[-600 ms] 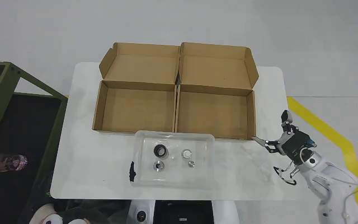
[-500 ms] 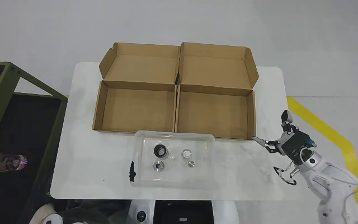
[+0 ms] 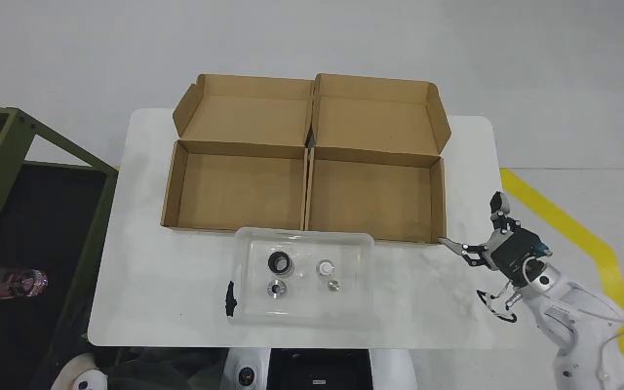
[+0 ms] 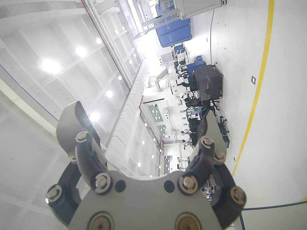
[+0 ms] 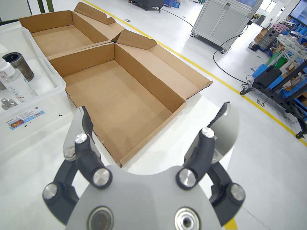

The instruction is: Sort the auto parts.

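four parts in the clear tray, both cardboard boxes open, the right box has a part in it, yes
No: the right box is empty, as the top view shows. Four parts do sit in the clear tray, and the left box and right box are open.

— Can any writing be made out?

— No, none of it can be read. A white sticker (image 5: 25,118) sits on the side of the clear bin (image 5: 54,78), which stands at the middle of the table's (image 5: 36,149) edge nearest the robot. The sticker has a coloured strip, a barcode and rows of fine print, all too small to read.

— And inside the bin?

— A small bottle (image 5: 12,82) stands upright with a label on it. There is a red-outlined box near the top and blue and red print lower down, too small to read.

— Anything farther off?

— A blue cabinet (image 4: 172,28) on the hall floor has a white mark on it, too small to tell what it is.
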